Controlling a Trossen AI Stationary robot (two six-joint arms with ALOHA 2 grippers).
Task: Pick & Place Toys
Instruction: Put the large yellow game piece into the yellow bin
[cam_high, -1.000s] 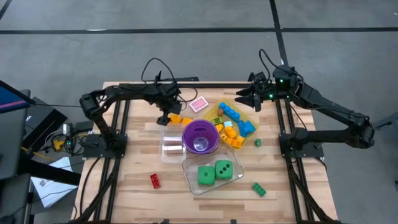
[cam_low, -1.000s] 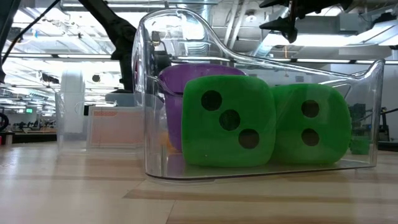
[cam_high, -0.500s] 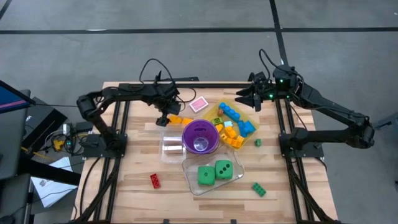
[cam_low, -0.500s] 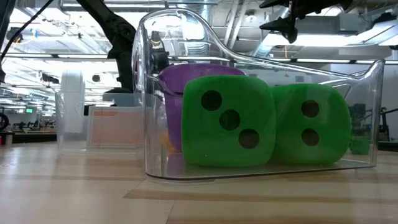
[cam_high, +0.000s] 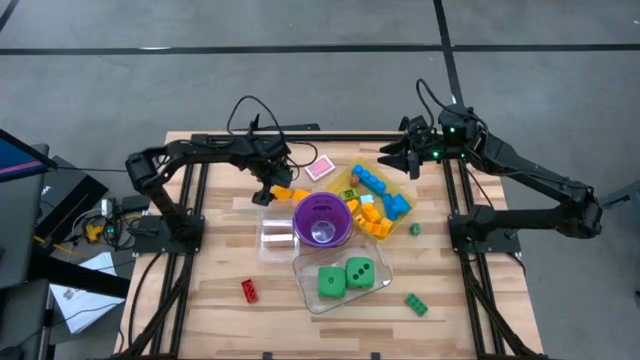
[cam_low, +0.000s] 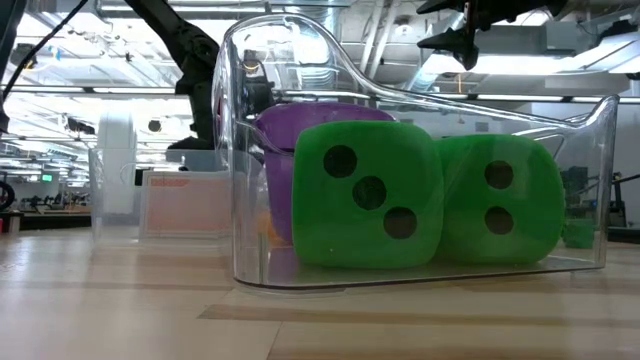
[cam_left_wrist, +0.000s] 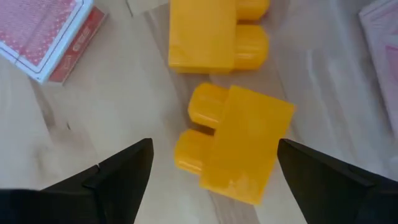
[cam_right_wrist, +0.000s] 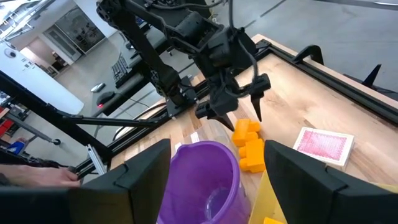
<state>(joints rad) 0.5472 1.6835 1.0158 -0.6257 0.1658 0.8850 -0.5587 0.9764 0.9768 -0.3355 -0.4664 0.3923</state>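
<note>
Two orange-yellow bricks (cam_high: 288, 190) lie on the wood table left of the purple cup (cam_high: 321, 220). My left gripper (cam_high: 265, 192) points down over them, open. In the left wrist view its fingers stand on either side of the nearer brick (cam_left_wrist: 239, 149) without touching it; the second brick (cam_left_wrist: 208, 31) lies just beyond. My right gripper (cam_high: 398, 160) hangs open, high above the yellow tray (cam_high: 352, 176) of blue and orange bricks. Two green dice (cam_high: 346, 277) sit in a clear tub (cam_low: 250, 150).
A red-backed card deck (cam_high: 320, 168) lies far of the bricks. A small clear tub (cam_high: 277, 232) stands left of the cup. A red brick (cam_high: 249, 290) and green bricks (cam_high: 416, 304) (cam_high: 415, 229) lie loose on the table's near half.
</note>
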